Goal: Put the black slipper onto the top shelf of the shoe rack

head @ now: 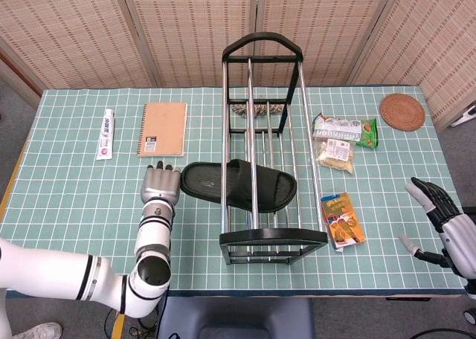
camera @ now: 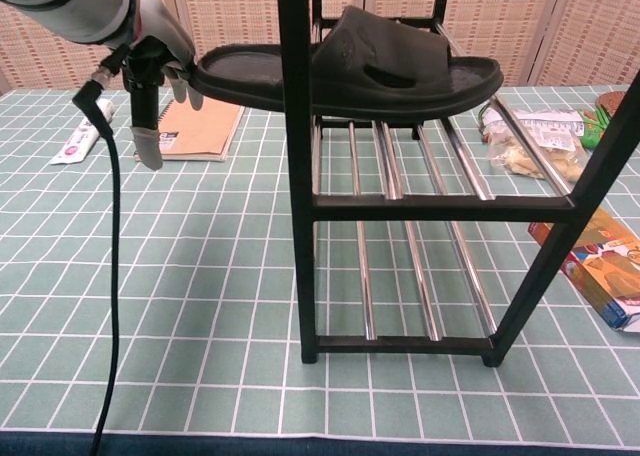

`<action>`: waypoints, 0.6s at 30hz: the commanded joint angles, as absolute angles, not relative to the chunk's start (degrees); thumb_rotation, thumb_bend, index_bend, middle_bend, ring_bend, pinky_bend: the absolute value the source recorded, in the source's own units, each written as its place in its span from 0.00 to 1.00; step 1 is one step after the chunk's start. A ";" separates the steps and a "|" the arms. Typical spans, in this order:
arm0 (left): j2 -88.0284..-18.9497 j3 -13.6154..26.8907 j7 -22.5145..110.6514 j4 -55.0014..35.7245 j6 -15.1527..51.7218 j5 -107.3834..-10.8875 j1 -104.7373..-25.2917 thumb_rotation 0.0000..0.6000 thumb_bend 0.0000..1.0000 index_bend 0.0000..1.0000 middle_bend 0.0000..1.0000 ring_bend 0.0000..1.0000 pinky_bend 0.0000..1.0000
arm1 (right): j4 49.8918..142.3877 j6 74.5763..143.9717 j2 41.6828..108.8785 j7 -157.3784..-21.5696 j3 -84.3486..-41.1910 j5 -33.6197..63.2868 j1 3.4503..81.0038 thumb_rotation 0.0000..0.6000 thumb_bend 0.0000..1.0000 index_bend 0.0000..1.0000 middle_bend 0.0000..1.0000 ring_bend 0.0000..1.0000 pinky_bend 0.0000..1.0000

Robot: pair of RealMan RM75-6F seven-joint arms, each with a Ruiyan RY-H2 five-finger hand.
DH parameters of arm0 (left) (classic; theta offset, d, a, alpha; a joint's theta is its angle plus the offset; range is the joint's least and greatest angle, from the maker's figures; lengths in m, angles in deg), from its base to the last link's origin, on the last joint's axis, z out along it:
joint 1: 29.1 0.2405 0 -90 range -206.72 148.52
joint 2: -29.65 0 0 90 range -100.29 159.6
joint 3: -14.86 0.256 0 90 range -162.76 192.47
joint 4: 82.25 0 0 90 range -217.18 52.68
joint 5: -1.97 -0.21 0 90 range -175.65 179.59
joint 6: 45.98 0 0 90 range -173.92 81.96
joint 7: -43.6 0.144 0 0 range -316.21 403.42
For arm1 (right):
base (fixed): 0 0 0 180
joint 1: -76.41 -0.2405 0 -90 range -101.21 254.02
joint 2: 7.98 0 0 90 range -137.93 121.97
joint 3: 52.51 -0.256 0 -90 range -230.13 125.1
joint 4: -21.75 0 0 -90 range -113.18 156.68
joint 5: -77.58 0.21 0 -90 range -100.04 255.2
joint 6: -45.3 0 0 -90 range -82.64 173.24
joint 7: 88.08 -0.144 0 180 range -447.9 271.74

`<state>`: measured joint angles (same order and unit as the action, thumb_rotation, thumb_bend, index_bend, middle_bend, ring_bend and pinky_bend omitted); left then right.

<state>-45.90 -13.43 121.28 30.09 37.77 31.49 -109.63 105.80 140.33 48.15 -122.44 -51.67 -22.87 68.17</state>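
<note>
The slipper [head: 238,184], a matte black slide with a wide strap, lies across the rack's [head: 274,239] middle rails at frame centre, its heel end overhanging left. The left hand [head: 160,185] touches that end, fingers extended and close together. The right hand [head: 439,212], lower right, has spread fingers and holds nothing.

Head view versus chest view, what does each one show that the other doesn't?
Only the head view shows the right hand, open near the table's right edge, and the round woven mat. Only the chest view shows the shoe rack's lower shelf from the side, bare of shoes. Both show the black slipper lying on the middle shelf, its heel overhanging toward the left hand, plus the notebook.
</note>
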 commanded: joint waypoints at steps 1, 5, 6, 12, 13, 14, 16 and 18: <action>-46.28 -13.68 121.61 29.98 38.19 31.60 -109.90 1.00 0.15 0.11 0.09 0.00 0.14 | 105.79 140.45 48.13 -122.48 -51.67 -22.92 68.23 1.00 0.34 0.00 0.00 0.00 0.00; -46.95 -14.16 122.06 30.04 39.24 31.83 -110.40 1.00 0.15 0.11 0.09 0.00 0.14 | 105.72 140.72 48.10 -122.63 -51.68 -23.07 68.30 1.00 0.34 0.00 0.00 0.00 0.00; -47.13 -14.24 122.14 30.09 39.50 31.82 -110.51 1.00 0.15 0.11 0.09 0.00 0.14 | 105.71 140.82 48.10 -122.66 -51.66 -23.15 68.32 1.00 0.34 0.00 0.00 0.00 0.00; -48.44 -14.80 122.61 30.31 41.09 31.70 -111.23 1.00 0.15 0.12 0.09 0.00 0.14 | 105.65 141.41 48.03 -122.76 -51.61 -23.48 68.54 1.00 0.34 0.00 0.00 0.00 0.00; -48.66 -14.89 122.70 30.30 41.35 31.64 -111.33 1.00 0.15 0.12 0.09 0.00 0.14 | 105.64 141.52 48.02 -122.75 -51.59 -23.54 68.58 1.00 0.34 0.00 0.00 0.00 0.00; -48.82 -14.97 122.77 30.28 41.56 31.62 -111.40 1.00 0.15 0.12 0.09 0.00 0.14 | 105.64 141.59 48.02 -122.75 -51.57 -23.62 68.61 1.00 0.34 0.00 0.00 0.00 0.00; -49.18 -15.16 122.92 30.15 41.95 31.57 -111.52 1.00 0.15 0.12 0.09 0.00 0.14 | 105.60 141.72 48.02 -122.79 -51.57 -23.67 68.65 1.00 0.34 0.00 0.00 0.00 0.00; -49.48 -15.32 123.16 30.04 42.25 31.57 -111.60 1.00 0.15 0.12 0.09 0.00 0.14 | 105.57 141.70 48.00 -122.90 -51.54 -23.68 68.65 1.00 0.34 0.00 0.00 0.00 0.00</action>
